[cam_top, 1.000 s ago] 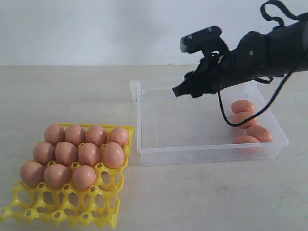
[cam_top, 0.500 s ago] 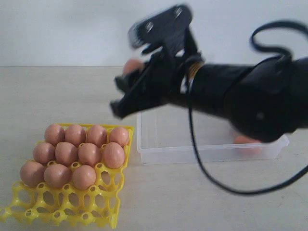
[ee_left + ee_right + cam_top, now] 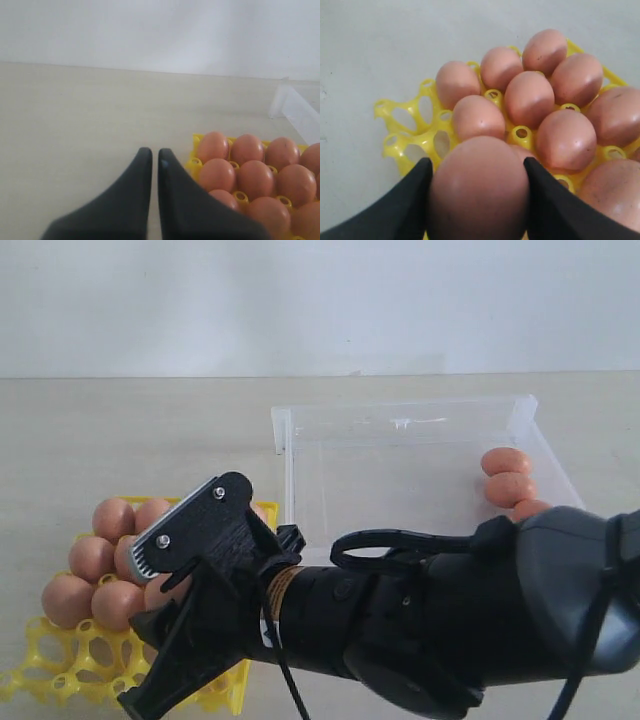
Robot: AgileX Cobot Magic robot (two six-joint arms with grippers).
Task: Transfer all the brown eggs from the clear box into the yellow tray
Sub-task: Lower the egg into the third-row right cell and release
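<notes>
Right wrist: my right end effector (image 3: 476, 165) clamped on a brown egg (image 3: 479, 197) over the yellow tray (image 3: 405, 145).
Left wrist: left end effector (image 3: 154, 156) — fingers together.
Exterior only: three eggs (image 3: 507, 462) showing in the clear box (image 3: 400, 421).

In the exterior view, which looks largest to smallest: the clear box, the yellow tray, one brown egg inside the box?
clear box
yellow tray, though the right arm hides part
brown egg
</notes>
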